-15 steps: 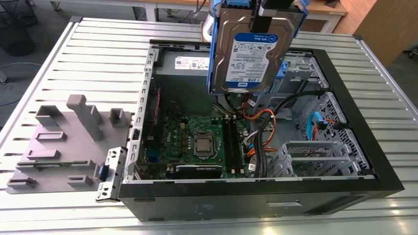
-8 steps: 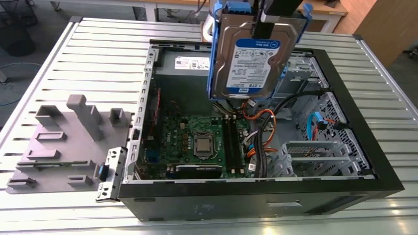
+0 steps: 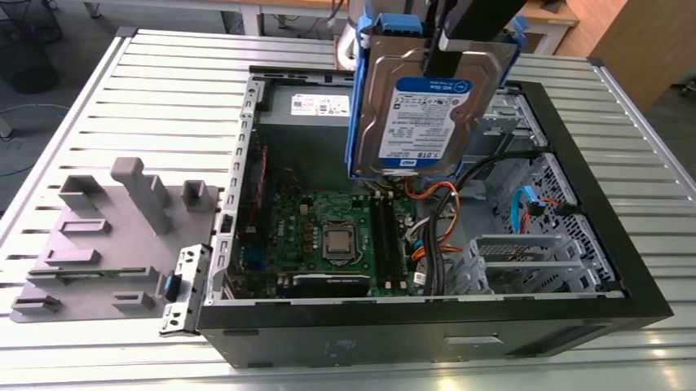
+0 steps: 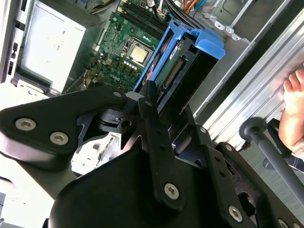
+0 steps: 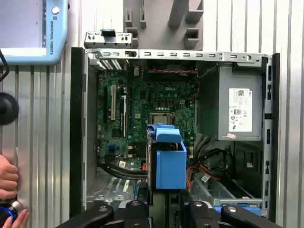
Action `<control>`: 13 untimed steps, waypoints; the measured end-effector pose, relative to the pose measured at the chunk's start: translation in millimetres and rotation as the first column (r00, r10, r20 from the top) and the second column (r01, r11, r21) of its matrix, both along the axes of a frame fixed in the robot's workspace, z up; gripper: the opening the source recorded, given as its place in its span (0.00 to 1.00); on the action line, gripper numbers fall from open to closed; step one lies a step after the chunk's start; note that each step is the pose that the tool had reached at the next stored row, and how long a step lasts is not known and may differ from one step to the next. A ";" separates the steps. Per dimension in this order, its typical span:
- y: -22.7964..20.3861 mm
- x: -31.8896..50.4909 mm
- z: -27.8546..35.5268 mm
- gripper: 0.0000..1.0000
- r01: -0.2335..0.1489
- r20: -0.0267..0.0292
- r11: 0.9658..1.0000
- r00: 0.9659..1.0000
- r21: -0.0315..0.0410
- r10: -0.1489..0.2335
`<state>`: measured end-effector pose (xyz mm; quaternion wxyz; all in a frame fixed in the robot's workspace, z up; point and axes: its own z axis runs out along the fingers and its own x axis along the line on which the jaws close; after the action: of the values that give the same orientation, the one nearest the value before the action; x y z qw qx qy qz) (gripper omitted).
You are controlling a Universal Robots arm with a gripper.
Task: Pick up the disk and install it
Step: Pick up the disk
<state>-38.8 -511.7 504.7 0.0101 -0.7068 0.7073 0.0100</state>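
Exterior view, upper centre: gripper (image 3: 446, 47) clamped on the disk (image 3: 425, 122), which hangs directly below it, long axis vertical, label facing cam, over the open PC case (image 3: 435, 342), above the mobo (image 3: 326, 221).

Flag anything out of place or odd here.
The disk hangs on edge above the open case, clamped by the gripper and not seated in any bay. A person's hand is close beside the case, which seems risky near the arm. No damage or spills are visible.
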 end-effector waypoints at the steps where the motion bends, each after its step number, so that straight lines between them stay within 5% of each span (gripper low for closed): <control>1: -2.0 0.0 -0.1 0.35 0.000 0.000 1.000 1.000 0.000 0.000; 13: -27.0 0.0 -0.2 0.35 0.000 0.000 1.000 1.000 0.000 0.000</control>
<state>-38.9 -538.7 504.5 0.0103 -0.7068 0.7073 0.0100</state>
